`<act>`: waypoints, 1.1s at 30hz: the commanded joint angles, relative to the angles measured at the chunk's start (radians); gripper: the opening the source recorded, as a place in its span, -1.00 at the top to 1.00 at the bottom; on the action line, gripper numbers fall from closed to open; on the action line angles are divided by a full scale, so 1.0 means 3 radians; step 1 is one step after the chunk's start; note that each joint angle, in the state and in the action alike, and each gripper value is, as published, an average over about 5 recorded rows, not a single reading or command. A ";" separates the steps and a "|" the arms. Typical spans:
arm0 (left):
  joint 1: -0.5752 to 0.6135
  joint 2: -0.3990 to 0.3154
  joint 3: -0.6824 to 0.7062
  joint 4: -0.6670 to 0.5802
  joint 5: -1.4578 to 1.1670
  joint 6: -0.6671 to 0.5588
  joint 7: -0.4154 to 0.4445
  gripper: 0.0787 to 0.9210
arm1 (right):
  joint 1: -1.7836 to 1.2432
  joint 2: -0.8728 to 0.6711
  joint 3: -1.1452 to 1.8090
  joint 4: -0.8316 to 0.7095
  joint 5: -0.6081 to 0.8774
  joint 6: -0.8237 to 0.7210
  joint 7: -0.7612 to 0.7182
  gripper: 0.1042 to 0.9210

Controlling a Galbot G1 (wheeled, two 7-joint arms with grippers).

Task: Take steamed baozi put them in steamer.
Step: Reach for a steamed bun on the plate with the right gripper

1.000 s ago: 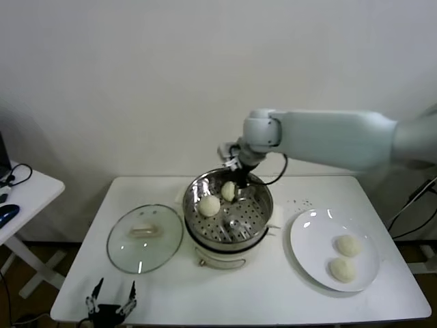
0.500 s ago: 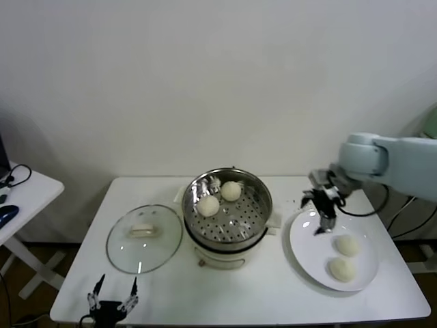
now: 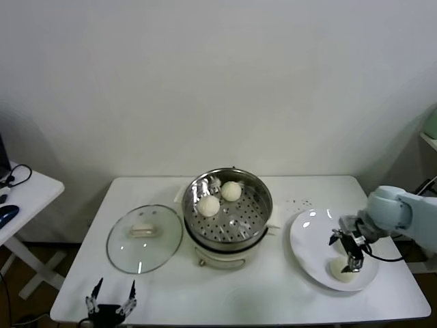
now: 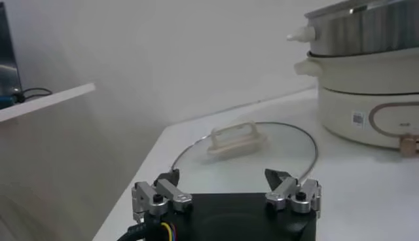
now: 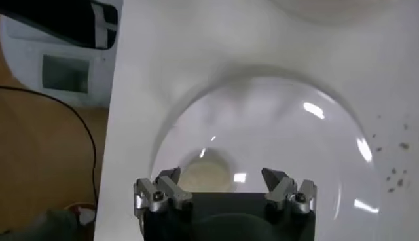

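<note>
The steel steamer (image 3: 240, 220) stands on its cream base at the table's middle and holds two baozi (image 3: 209, 205) (image 3: 231, 190). A white plate (image 3: 311, 236) lies to its right with one baozi (image 3: 343, 272) showing. A second bun there is hidden behind my right gripper (image 3: 352, 260), which hangs open just above the plate. In the right wrist view one baozi (image 5: 204, 175) lies on the plate (image 5: 275, 124), just ahead of the open right gripper (image 5: 221, 178). My left gripper (image 3: 109, 301) is parked, open and empty, at the table's front left.
A glass lid (image 3: 145, 236) lies flat left of the steamer, and it also shows in the left wrist view (image 4: 249, 141) beyond the left gripper (image 4: 226, 178). The cooker base (image 4: 366, 98) stands behind it. A side table (image 3: 20, 195) stands at far left.
My right arm left a baozi in the steamer, swung right and came down over the plate. The steamer now holds two buns. The left arm has not moved.
</note>
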 commanded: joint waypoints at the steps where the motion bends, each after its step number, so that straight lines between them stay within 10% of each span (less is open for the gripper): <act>1: 0.0008 -0.0014 0.0001 0.0013 0.0034 -0.0008 -0.0004 -0.77 | -0.0801 -0.0070 0.0623 -0.0402 -0.0406 0.0040 0.0022 -0.76; 33: -0.0013 -0.0008 0.0015 0.0047 0.0044 0.0001 -0.0006 -0.77 | -0.0833 -0.0100 0.0679 -0.0174 -0.0284 -0.0041 0.0068 -0.68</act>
